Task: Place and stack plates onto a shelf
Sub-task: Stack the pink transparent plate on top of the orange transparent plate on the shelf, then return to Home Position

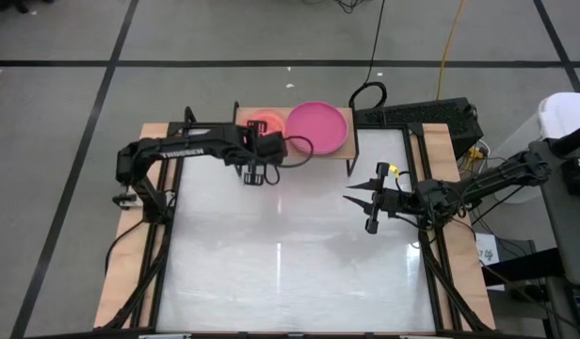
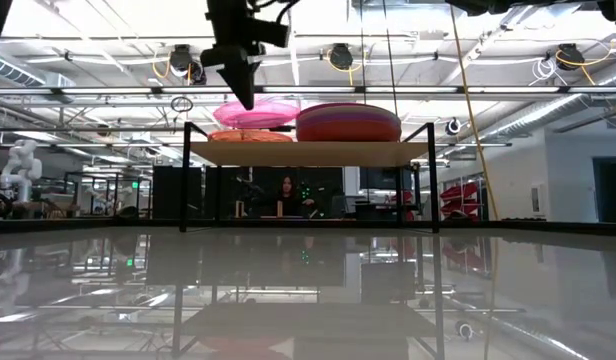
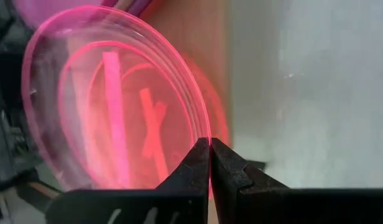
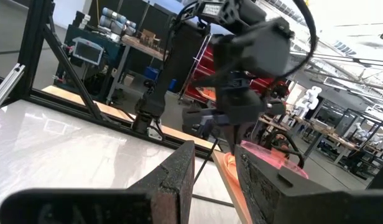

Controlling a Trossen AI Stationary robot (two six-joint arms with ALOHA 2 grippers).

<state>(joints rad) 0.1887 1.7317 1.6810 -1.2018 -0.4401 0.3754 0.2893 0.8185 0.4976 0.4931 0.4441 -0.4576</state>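
A translucent pink divided plate (image 3: 110,99) hangs in my left gripper (image 3: 209,142) over the left half of the light-wood shelf (image 2: 308,153), just above an orange plate (image 2: 250,136) lying there. In the low view the pink plate (image 2: 256,112) sits a little tilted. A stack of large plates topped by a magenta one (image 1: 316,127) rests on the shelf's right half. My right gripper (image 1: 363,186) is open and holds nothing, hovering over the table right of centre, well clear of the shelf. My left gripper pinches the pink plate's rim (image 3: 206,127) between its two fingers, on the side toward the table's near edge. The fingers (image 2: 244,92) come from above, pointing down. The plate is held roughly level, slightly tilted, over the orange plate; whether they touch, I cannot tell.
The shelf stands at the table's far edge on thin black legs (image 2: 184,180). The white tabletop (image 1: 290,254) stretches in front of it. Black frame rails (image 1: 431,264) run along both sides. Cables (image 1: 370,94) lie behind the shelf.
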